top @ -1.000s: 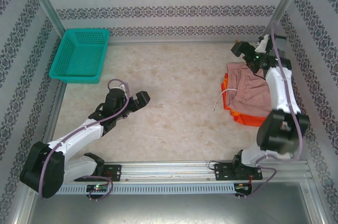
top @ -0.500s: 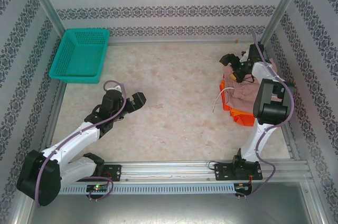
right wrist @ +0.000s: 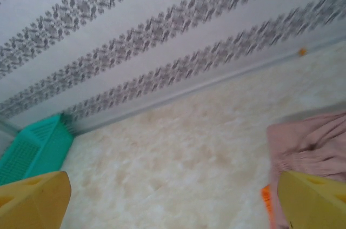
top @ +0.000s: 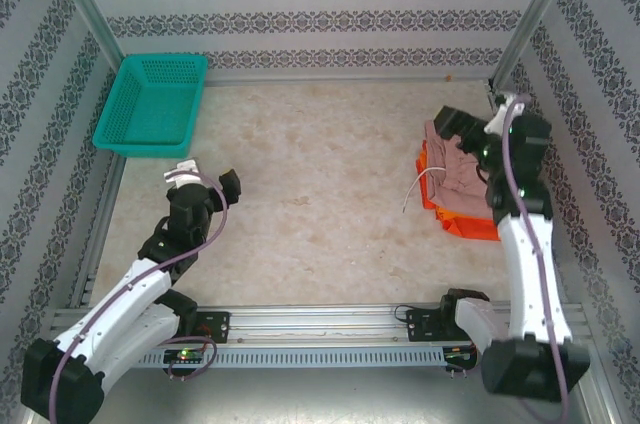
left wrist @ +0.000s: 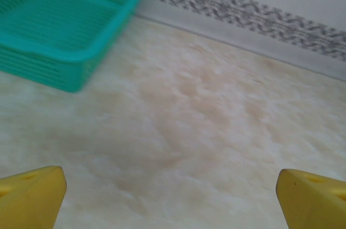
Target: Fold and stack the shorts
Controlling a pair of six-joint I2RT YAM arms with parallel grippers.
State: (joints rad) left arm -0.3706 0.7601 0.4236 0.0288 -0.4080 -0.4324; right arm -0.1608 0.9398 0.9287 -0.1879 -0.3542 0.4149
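**Clerk:** First entry, far left?

**Keeper:** Teal mesh basket [top: 150, 104], plastic, at ten o'clock on the marbled table [top: 330, 174], close to the patterned wall [top: 320, 19]. The left wrist view has its corner at upper left [left wrist: 70, 29].

**Clerk:** Next along?

**Keeper:** Left gripper [top: 212, 184], at eight o'clock, near the basket and apart from it. Its yellow fingertips [left wrist: 32, 196] are spread wide over bare tabletop, with nothing between them.

**Clerk:** Then the garments?

**Keeper:** One stack at three o'clock, by the right wall. On top are the dusty pink shorts [top: 462, 172], rumpled, with a white drawstring [top: 418, 186] trailing off toward nine o'clock onto the table. Under them are the orange shorts [top: 470, 226], which show along the left and near edges. I cannot separate the orange layers.

**Clerk:** Last entry?

**Keeper:** Right gripper [top: 458, 139], over the far left corner of the stack, about two o'clock. Its jaws are fully apart and grip nothing. In its own view the pink cloth [right wrist: 308, 142] lies beside the right fingertip [right wrist: 313, 202]. I cannot tell whether they touch.
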